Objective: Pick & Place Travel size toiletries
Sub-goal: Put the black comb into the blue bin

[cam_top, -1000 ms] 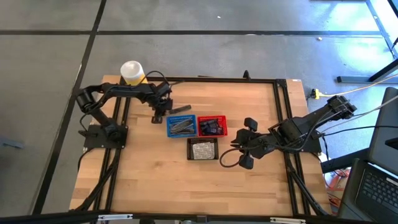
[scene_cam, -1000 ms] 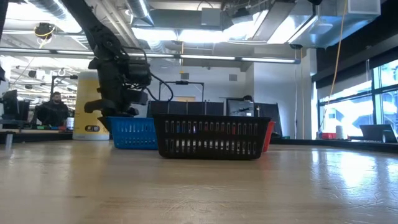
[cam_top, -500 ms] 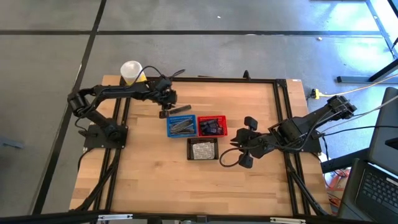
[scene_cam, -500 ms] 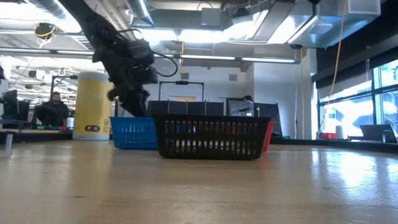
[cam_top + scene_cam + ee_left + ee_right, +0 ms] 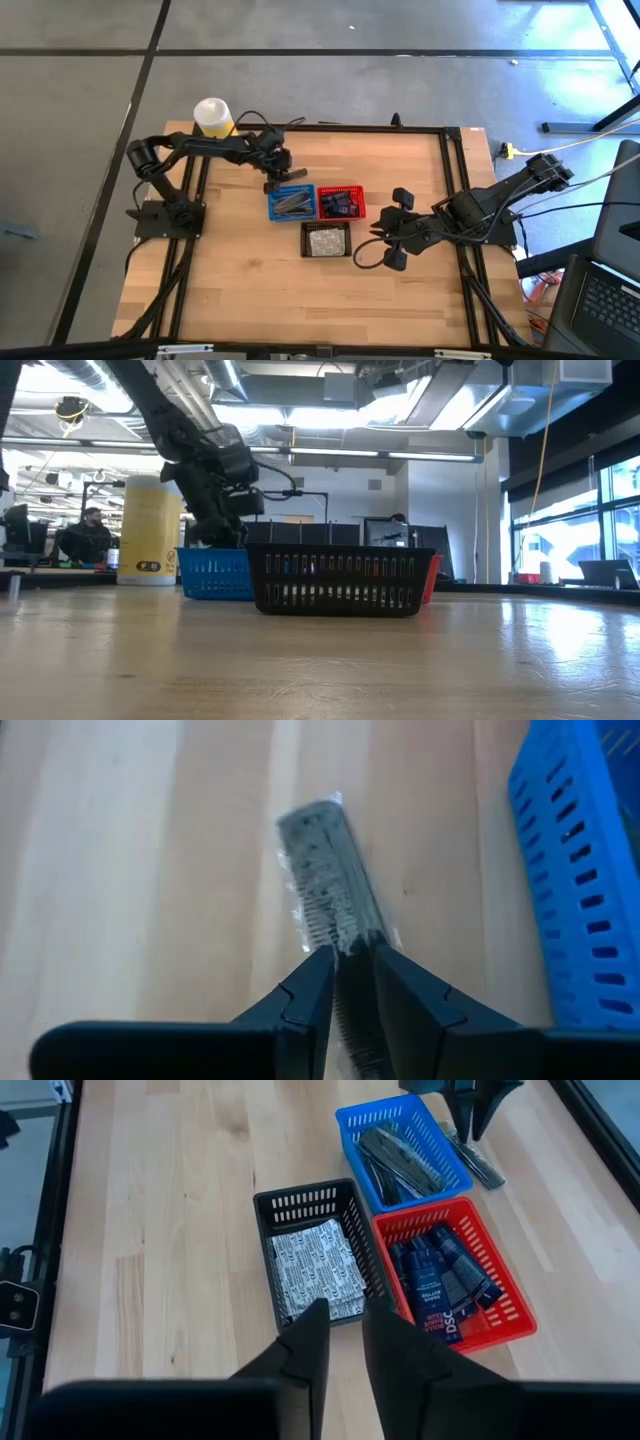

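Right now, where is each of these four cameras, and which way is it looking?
High view: above the table, straight down; both arms, left gripper by the blue basket.
Low view: at tabletop height, looking level into the room; left arm behind the black basket.
Left wrist view: on the left arm, looking past its fingers at a grey packet.
Right wrist view: on the right arm, facing all three baskets; right gripper in front.
All four show the blue basket.

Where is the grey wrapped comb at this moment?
In the left wrist view, the grey wrapped comb is on the table under the left pincer, just beside the blue basket.
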Robot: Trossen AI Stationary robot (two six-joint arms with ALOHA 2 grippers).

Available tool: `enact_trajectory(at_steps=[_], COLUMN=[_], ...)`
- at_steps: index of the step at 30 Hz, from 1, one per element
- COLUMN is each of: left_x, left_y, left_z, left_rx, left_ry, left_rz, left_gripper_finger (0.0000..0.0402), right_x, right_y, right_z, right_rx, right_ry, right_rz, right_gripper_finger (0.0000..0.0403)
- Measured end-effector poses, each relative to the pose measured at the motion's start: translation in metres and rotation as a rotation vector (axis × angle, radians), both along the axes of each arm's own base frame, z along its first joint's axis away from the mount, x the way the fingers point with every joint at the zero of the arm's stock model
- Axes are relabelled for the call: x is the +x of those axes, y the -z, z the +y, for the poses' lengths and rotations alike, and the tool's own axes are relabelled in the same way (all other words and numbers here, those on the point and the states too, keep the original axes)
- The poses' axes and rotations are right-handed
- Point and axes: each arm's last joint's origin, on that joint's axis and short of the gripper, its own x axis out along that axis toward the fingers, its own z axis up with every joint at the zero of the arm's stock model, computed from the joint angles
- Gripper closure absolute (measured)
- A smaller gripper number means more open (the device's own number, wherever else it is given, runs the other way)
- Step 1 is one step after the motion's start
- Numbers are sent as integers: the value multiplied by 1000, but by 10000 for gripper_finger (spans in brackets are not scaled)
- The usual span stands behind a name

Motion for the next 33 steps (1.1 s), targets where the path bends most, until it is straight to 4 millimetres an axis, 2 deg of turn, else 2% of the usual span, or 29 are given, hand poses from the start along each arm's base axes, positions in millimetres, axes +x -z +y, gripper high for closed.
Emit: enact_trajectory(at_steps=[10, 21, 28, 33], left_x=[4, -9, -19, -29], left_y=[27, 20, 16, 13], left_z=[1, -1, -7, -13], left_rx=[-94, -54, -91, -113], left_ry=[13, -40, -51, -74], left_rz=[59, 184, 265, 364], left_gripper_finger=[330, 329, 329, 329], right_x=[0, 0, -1, -1], right_y=[0, 0, 1, 1], right_z=[0, 0, 1, 0], right_rx=[1, 7, 14, 35], right_ry=[-2, -8, -18, 5], right_rz=[1, 5, 21, 18], right_gripper_finger=[352, 344, 334, 343])
